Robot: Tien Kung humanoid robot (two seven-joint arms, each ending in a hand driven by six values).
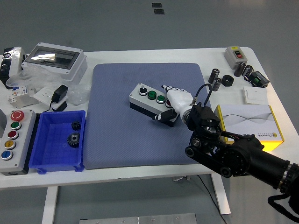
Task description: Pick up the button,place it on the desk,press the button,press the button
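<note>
A white worktop [140, 175] fills most of the frame, and a blue-grey mat [121, 135] covers its middle. On the mat, slightly right of centre, lies the button box [148, 99], a grey case with a dark base, set at a slant, with a black knob at its upper-left end and two green push buttons beside it. The right hand [174, 100], white-shelled with black joints, comes in from the lower right on a black arm [233, 156] and sits on the box's right end. Its fingers [172, 88] stretch out flat towards the upper left, released rather than clenched, and the thumb [163, 116] touches the box's lower right edge; the fingers do not wrap the case.

At the left of the frame a blue bin [46, 161] holds two dark gears [74, 133]. Just left of it stands a long grey control station [11, 140] with red, green, yellow and blue buttons in a column. In the upper left sits a grey enclosure with a clear lid [55, 58], with a black adapter [60, 94] below it. At the right edge lies a yellow and white carton [247, 122]. Near the upper right corner stands a small grey switch box [235, 54], with dark cylindrical parts [216, 74] below it.
</note>
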